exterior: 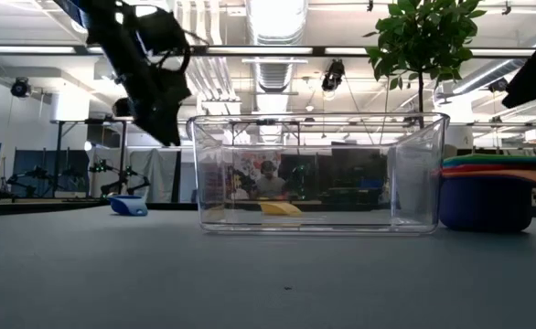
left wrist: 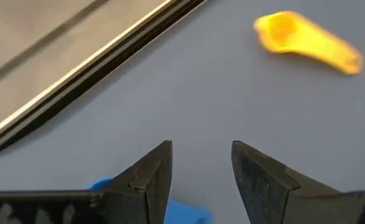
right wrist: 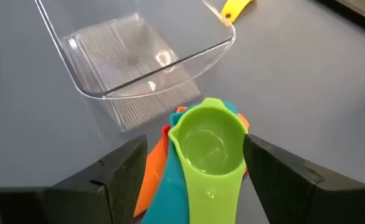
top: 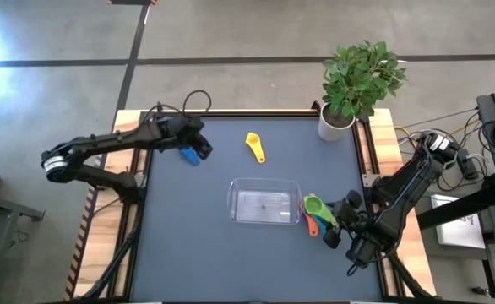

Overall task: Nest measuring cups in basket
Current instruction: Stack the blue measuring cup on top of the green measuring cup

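The clear basket [top: 264, 203] [right wrist: 157, 68] sits mid-table with nothing in it. Right of it, several nested cups stand on the table with the green cup [top: 313, 205] [right wrist: 208, 140] on top and teal, orange and red below. The lowest bowl [exterior: 487, 203] looks purple. My right gripper [top: 336, 221] [right wrist: 195, 142] is open, with its fingers on either side of the stack's handles. The yellow cup [top: 255, 146] [left wrist: 307, 40] lies towards the far edge. The blue cup [top: 195, 154] [exterior: 129, 206] lies on the table under my partly open left gripper [top: 198, 139] [left wrist: 201, 149], which is raised above it.
A white plant pot [top: 336, 127] with a leafy plant stands at the table's far right corner. The table's raised dark rim [left wrist: 89, 68] runs along the far edge, close to my left gripper. Bare table lies in front of the basket [exterior: 318, 174] and to its left.
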Tool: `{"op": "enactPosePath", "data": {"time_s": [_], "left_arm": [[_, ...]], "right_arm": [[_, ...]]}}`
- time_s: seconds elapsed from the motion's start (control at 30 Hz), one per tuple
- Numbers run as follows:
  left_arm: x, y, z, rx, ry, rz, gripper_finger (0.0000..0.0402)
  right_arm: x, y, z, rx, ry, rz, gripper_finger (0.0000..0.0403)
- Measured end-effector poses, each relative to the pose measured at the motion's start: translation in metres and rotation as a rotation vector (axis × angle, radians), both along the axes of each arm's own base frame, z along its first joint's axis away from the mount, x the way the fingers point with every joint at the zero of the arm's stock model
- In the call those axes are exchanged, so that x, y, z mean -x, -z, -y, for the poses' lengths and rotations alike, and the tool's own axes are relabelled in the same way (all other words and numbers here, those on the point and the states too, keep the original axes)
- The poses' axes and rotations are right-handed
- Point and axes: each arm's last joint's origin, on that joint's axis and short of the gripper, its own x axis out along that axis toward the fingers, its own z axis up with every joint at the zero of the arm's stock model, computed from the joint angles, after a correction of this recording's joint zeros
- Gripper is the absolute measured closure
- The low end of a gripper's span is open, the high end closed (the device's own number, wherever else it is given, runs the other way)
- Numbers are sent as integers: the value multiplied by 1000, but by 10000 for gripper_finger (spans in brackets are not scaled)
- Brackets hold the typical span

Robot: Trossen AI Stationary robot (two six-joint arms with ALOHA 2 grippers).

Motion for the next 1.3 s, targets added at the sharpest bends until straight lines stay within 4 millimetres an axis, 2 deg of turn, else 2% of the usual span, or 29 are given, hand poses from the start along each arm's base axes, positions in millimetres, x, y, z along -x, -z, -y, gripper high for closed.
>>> {"op": "enactPosePath", "data": {"time_s": [0.17, 0.4, 0.67, 0.9, 0.97, 1.03, 1.17, 1.3], "left_arm": [[9, 16, -25, 87, -124, -50, 250], [13, 50, -52, 182, -257, -152, 239], [9, 83, -61, 261, -278, -269, 237], [6, 99, -63, 292, -276, -321, 240], [6, 100, -63, 292, -267, -327, 253], [5, 100, -63, 293, -257, -327, 282], [6, 97, -62, 283, -252, -324, 378], [1, 81, -57, 229, -223, -255, 396]], "right_arm": [[0, 0, 1, 24, -1, 19, 159], [0, 0, 1, 40, -5, 30, 159], [0, 1, 1, 51, -12, 22, 165], [1, 4, 3, 59, -11, 16, 165], [1, 4, 3, 60, -12, 16, 165], [1, 4, 3, 60, -11, 15, 165], [1, 4, 3, 62, -12, 16, 165], [1, 3, 4, 88, -10, 43, 165]]}}
